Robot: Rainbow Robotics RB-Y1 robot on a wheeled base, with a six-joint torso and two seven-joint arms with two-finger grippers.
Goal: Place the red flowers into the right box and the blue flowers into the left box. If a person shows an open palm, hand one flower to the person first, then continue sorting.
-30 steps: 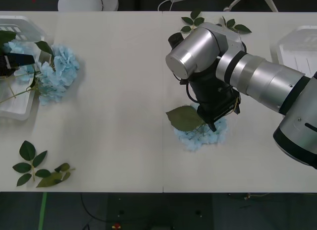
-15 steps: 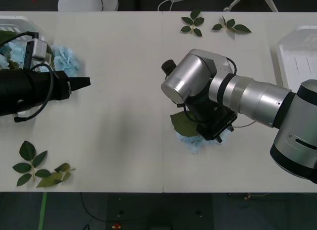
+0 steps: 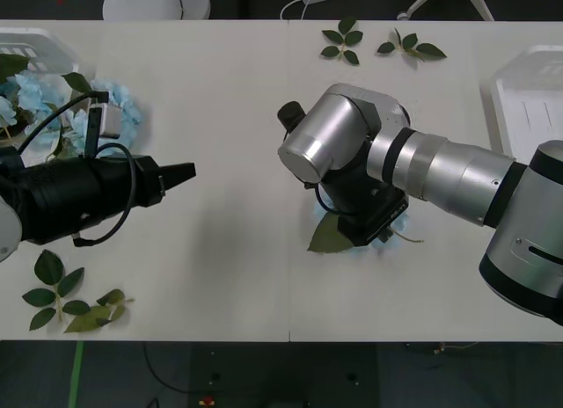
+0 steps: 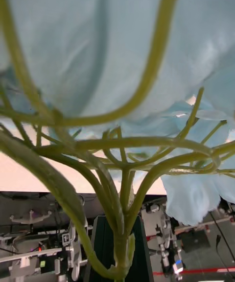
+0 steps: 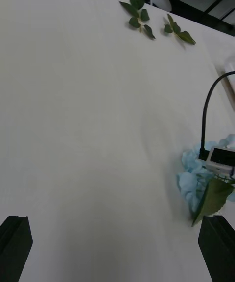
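— Across the white counter (image 3: 220, 276), how much open room?

— A wide bare stretch lies between the two arms. The left box (image 3: 31, 46) sits at the far left edge with blue flowers (image 3: 35, 100) in and beside it; the right box (image 3: 528, 96) sits at the right edge.

— And the arms?

— The right gripper (image 3: 374, 228) points down at mid-counter over one blue flower (image 3: 398, 223), stalk rising between its fingers; they are clenched on it. The left gripper (image 3: 180, 173) reaches slanting down toward the middle, fingers (image 5: 14, 243) spread, holding nothing.

— Smaller bits?

— Leaf sprigs (image 3: 70, 298) near the front left, more at the far edge.
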